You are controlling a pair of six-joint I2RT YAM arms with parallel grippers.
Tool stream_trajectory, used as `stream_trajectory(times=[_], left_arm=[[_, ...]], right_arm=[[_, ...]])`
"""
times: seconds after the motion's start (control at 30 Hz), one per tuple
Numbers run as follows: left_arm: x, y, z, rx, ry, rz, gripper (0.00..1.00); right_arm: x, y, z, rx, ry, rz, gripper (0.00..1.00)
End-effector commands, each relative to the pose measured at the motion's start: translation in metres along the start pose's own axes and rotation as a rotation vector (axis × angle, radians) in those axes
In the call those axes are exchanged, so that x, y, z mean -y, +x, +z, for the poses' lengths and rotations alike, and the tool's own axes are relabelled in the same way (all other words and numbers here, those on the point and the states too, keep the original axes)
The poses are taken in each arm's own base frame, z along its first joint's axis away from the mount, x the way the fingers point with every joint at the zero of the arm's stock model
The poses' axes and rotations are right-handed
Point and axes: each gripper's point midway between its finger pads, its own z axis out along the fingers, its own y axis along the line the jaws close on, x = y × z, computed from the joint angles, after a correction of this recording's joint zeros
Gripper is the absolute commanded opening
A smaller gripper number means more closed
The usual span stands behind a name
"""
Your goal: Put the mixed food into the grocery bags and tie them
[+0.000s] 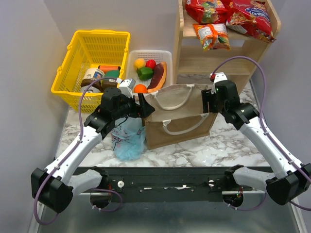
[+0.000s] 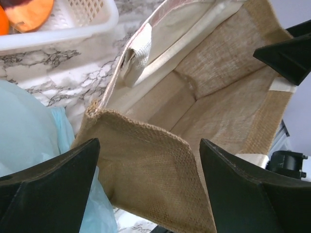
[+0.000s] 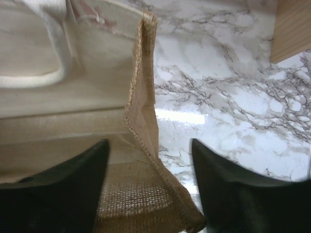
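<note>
- Top external view: we see the tan jute bag (image 1: 180, 127) standing upright, mouth open, at the middle of the marble table (image 1: 218, 143), with its 2 loop handles (image 1: 177, 104) hanging loose.
- Our left gripper (image 1: 144, 108) sits at the bag's left top edge, jaws apart. From the left wrist, the 2 fingers (image 2: 53, 189) straddle that side wall without closing on it.
- Our right gripper (image 1: 208, 102) is at the bag's right top edge, jaws also apart. In its wrist view the bag's corner seam runs between the fingers, unclamped.
- The light-blue plastic bag (image 1: 129, 141) lies crumpled just beside the jute bag's left side, under the left arm.
- 3 snack packets (image 1: 250, 17) lie on the wooden shelf (image 1: 214, 60) behind the bag, right rear.
- A yellow fruit (image 1: 140, 63), a red fruit (image 1: 151, 63), a green pepper (image 1: 145, 73) and an orange (image 1: 140, 88) sit in the white slotted tray (image 1: 148, 52), next to the yellow mesh basket (image 1: 80, 48).
</note>
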Motion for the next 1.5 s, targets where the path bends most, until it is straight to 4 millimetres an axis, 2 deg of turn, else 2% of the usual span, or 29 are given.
stream_trajectory(times=[0.0,0.03,0.07,0.1,0.17,0.2,0.27,0.3,0.33,0.37,0.47,0.5,0.63,0.7,0.73,0.77,0.8,0.83,0.87,0.9,0.93,0.97,1.0,1.03,1.1,1.13,1.2,1.23,1.47], left_arm=[[0.005,-0.010,0.008,-0.032,0.009,0.098,0.80],[0.005,-0.012,0.013,-0.042,0.011,0.108,0.74],[0.003,-0.011,0.015,-0.057,0.006,0.125,0.68],[0.004,-0.011,0.017,-0.067,0.010,0.132,0.56],[0.004,-0.015,0.019,-0.086,0.008,0.151,0.43],[0.005,-0.017,0.019,-0.088,0.010,0.175,0.30],[0.008,-0.024,0.019,-0.086,0.020,0.211,0.15],[0.008,-0.025,0.019,-0.091,0.018,0.226,0.01],[0.008,-0.031,0.021,-0.091,0.016,0.262,0.00],[0.006,-0.030,0.021,-0.106,0.008,0.267,0.00],[0.001,-0.025,0.026,-0.116,0.005,0.276,0.00],[0.000,-0.023,0.027,-0.117,0.005,0.279,0.00],[-0.006,-0.007,0.028,-0.127,0.021,0.283,0.00],[-0.002,-0.007,0.028,-0.108,0.044,0.285,0.00],[-0.003,-0.006,0.027,-0.106,0.043,0.285,0.00],[-0.003,-0.006,0.026,-0.100,0.038,0.286,0.00],[-0.007,-0.007,0.026,-0.094,0.021,0.289,0.00],[-0.008,-0.007,0.024,-0.087,0.014,0.292,0.00],[-0.010,-0.007,0.024,-0.086,0.004,0.292,0.00],[-0.011,-0.007,0.023,-0.082,-0.001,0.293,0.00],[-0.010,-0.007,0.022,-0.078,-0.001,0.293,0.00],[-0.011,-0.007,0.022,-0.074,-0.002,0.295,0.00],[-0.010,-0.007,0.021,-0.070,0.000,0.294,0.00],[-0.009,-0.008,0.021,-0.067,0.002,0.292,0.00],[-0.009,-0.008,0.020,-0.066,0.004,0.293,0.00],[-0.010,-0.008,0.020,-0.064,-0.001,0.295,0.00],[-0.011,-0.008,0.020,-0.068,-0.008,0.294,0.00],[-0.011,-0.008,0.021,-0.067,-0.009,0.296,0.00],[-0.010,-0.007,0.020,-0.070,-0.005,0.292,0.00]], right_arm=[[-0.005,0.016,0.000,-0.028,-0.036,-0.002,0.63],[-0.006,0.017,-0.002,-0.026,-0.047,-0.005,0.57],[-0.010,0.017,-0.005,-0.024,-0.075,0.001,0.43],[-0.011,0.018,-0.012,-0.024,-0.088,0.008,0.36],[-0.017,0.016,-0.022,-0.020,-0.133,0.042,0.21],[-0.019,0.017,-0.027,-0.026,-0.148,0.051,0.20],[-0.023,0.014,-0.038,-0.001,-0.183,0.085,0.19],[-0.024,0.017,-0.040,-0.001,-0.191,0.085,0.19],[-0.023,0.016,-0.045,0.013,-0.195,0.086,0.21],[-0.022,0.014,-0.047,0.021,-0.196,0.085,0.39],[-0.020,-0.005,-0.065,0.079,-0.219,0.059,0.71],[-0.020,-0.012,-0.070,0.103,-0.228,0.047,0.73],[-0.014,-0.087,-0.124,0.365,-0.274,0.003,0.78],[-0.011,-0.121,-0.142,0.498,-0.281,-0.015,0.90],[-0.010,-0.132,-0.146,0.534,-0.271,-0.035,0.93],[-0.002,-0.154,-0.161,0.596,-0.243,-0.026,0.95],[-0.005,-0.163,-0.142,0.558,-0.222,-0.039,0.95],[-0.002,-0.175,-0.141,0.564,-0.200,-0.060,0.95],[0.004,-0.197,-0.147,0.593,-0.166,-0.062,0.95],[0.005,-0.205,-0.144,0.584,-0.154,-0.082,0.95],[-0.002,-0.210,-0.115,0.531,-0.145,-0.138,0.95],[-0.002,-0.218,-0.111,0.528,-0.129,-0.150,0.95],[0.006,-0.236,-0.123,0.566,-0.095,-0.144,0.95],[0.003,-0.240,-0.106,0.545,-0.086,-0.192,0.95],[0.002,-0.258,-0.109,0.588,-0.078,-0.219,0.96],[0.003,-0.263,-0.107,0.598,-0.064,-0.258,0.96],[0.004,-0.268,-0.092,0.582,-0.030,-0.290,0.97],[0.008,-0.276,-0.095,0.598,-0.008,-0.297,0.97],[0.019,-0.278,-0.057,0.537,0.118,-0.433,0.98]])
